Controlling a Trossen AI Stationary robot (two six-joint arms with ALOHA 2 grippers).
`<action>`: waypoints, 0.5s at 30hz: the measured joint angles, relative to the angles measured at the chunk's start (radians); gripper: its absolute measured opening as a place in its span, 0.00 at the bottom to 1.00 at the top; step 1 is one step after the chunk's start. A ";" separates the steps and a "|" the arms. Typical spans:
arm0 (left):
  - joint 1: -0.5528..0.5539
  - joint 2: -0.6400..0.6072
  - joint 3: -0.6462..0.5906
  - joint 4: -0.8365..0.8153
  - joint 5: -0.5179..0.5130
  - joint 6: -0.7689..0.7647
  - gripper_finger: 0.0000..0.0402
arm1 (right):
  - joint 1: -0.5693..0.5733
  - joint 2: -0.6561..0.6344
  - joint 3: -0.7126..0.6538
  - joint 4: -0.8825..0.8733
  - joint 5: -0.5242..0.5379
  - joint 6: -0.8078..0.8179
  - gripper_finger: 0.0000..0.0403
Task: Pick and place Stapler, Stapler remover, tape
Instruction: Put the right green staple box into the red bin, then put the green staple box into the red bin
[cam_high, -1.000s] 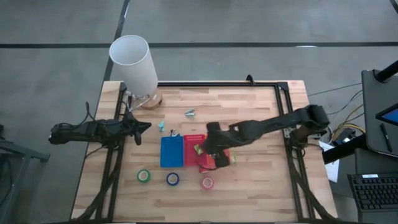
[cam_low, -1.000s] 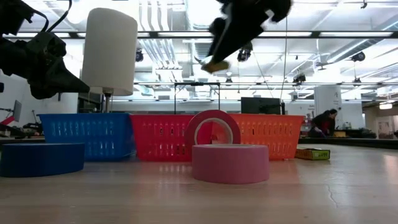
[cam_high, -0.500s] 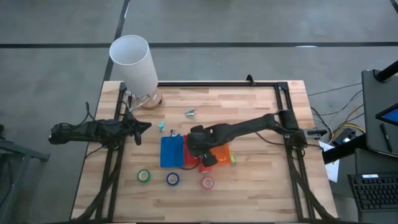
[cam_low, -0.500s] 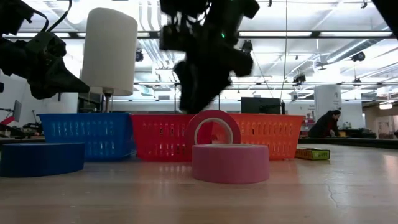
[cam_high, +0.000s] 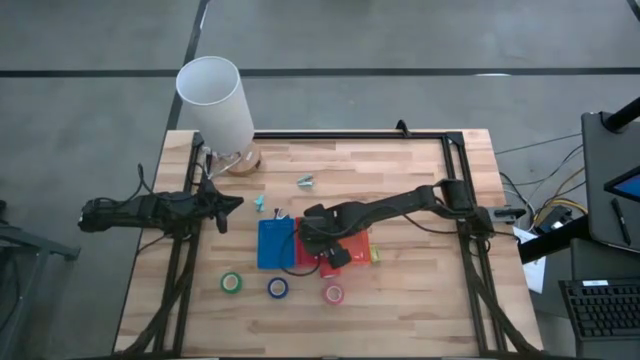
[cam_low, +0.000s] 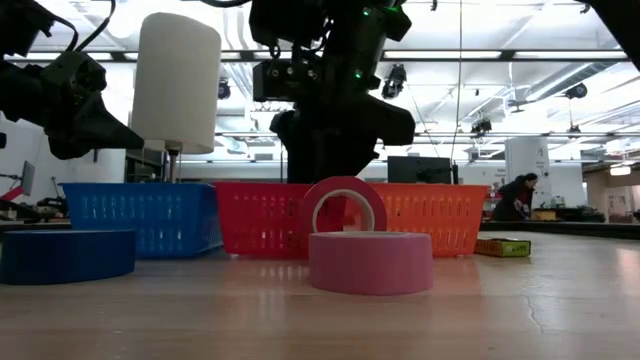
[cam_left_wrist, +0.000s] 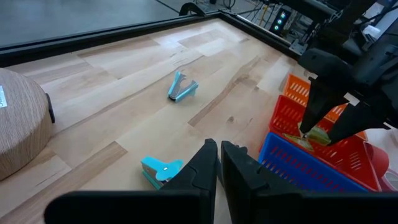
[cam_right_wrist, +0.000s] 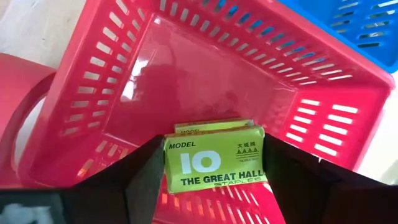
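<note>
Right gripper (cam_right_wrist: 208, 163) hangs over the red basket (cam_right_wrist: 205, 81), jaws holding a yellow-green staples box (cam_right_wrist: 214, 163); left gripper (cam_left_wrist: 219, 163) waits left, jaws closed.

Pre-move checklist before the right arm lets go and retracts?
1. Right claw over the red basket: ok.
2. Yellow-green staples box between the claw's fingers, above the basket floor: ok.
3. Box fully released: cannot tell; it sits between the fingers, contact unclear.
4. Red basket flanked by blue basket and orange basket, none tipped: ok.
5. Left claw shut, parked at the table's left, away from the baskets: ok.
6. Tape rolls in the baskets: not ok; green, blue and pink lie on the table.
</note>
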 joint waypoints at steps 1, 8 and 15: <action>0.000 0.000 0.000 0.000 0.000 0.000 0.06 | 0.000 0.000 0.000 0.000 0.000 0.000 0.63; 0.000 0.000 0.000 0.000 0.000 0.000 0.06 | 0.000 0.000 0.000 0.012 0.000 0.004 0.66; 0.000 0.000 0.000 0.000 0.000 0.000 0.06 | -0.003 0.000 0.000 0.013 0.013 0.011 0.71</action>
